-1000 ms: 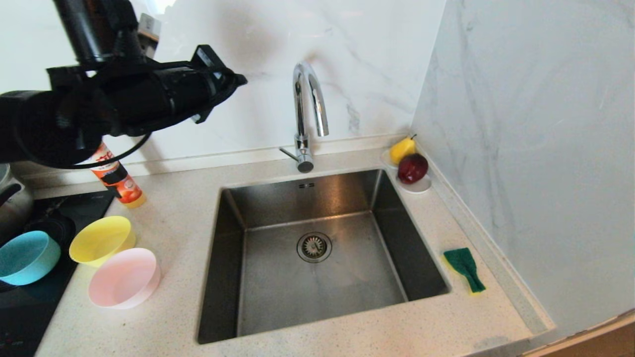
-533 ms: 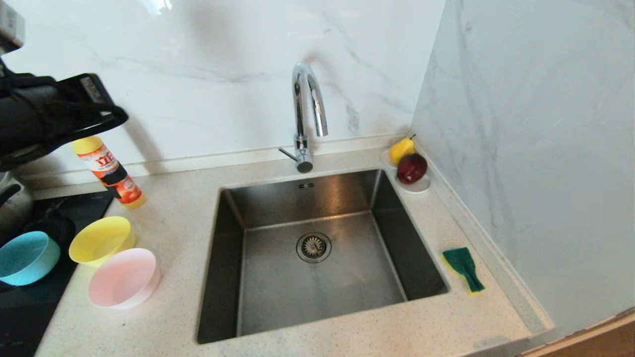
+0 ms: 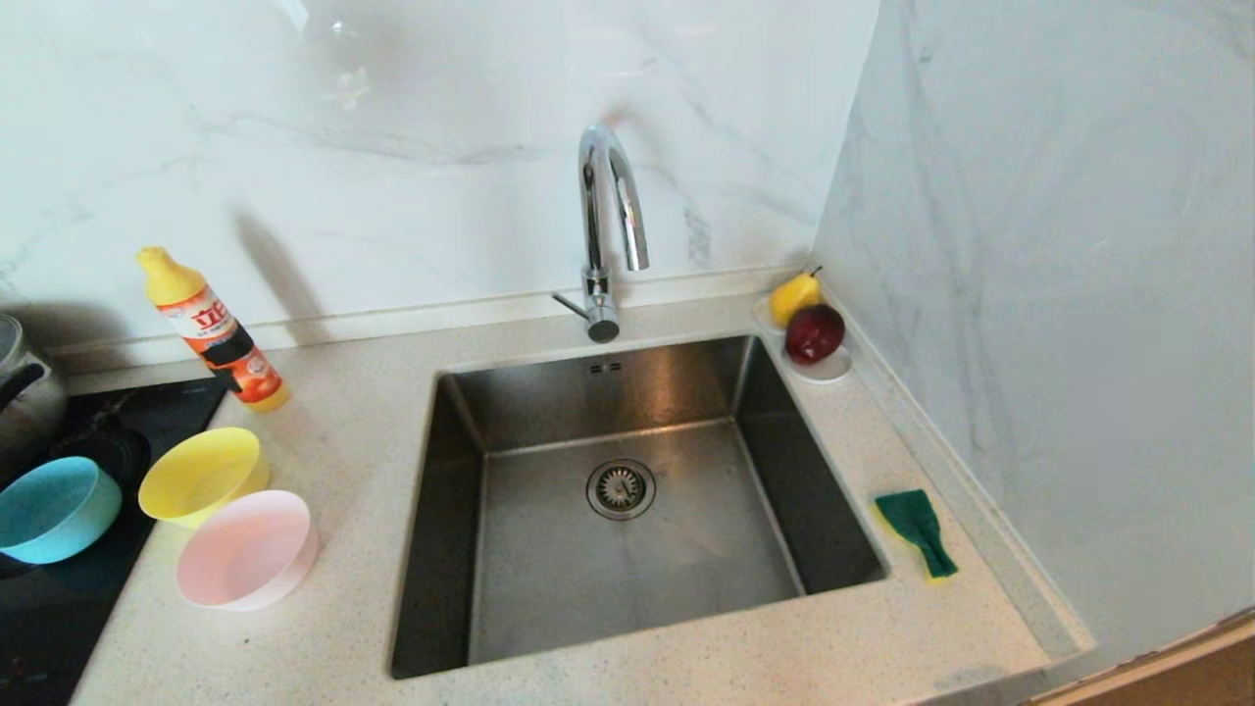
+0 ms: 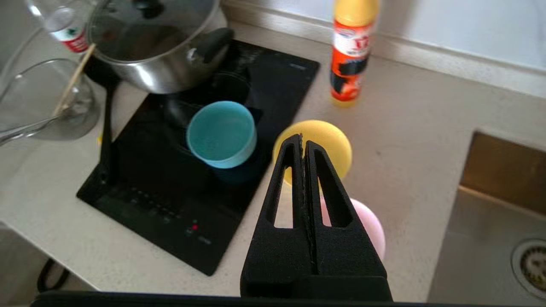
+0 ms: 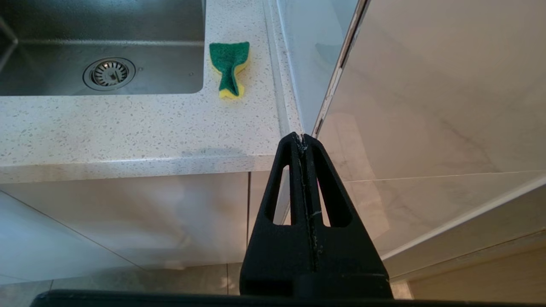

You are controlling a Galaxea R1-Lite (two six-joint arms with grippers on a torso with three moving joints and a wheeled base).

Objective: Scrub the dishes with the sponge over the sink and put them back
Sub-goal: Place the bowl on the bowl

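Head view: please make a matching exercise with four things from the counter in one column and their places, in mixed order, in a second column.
Things:
1. sponge
2. teal bowl
3. pink bowl
4. red fruit

Places:
A. on the black cooktop
B. on the counter right of the sink
C. on the white saucer in the back corner
D. on the counter left of the sink, nearest the front edge

Pairs: 1-B, 2-A, 3-D, 4-C

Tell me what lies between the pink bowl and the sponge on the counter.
The sink lies between them: in the head view, the pink bowl sits on the counter at its left, the sponge at its right. The basin is empty apart from its drain strainer.
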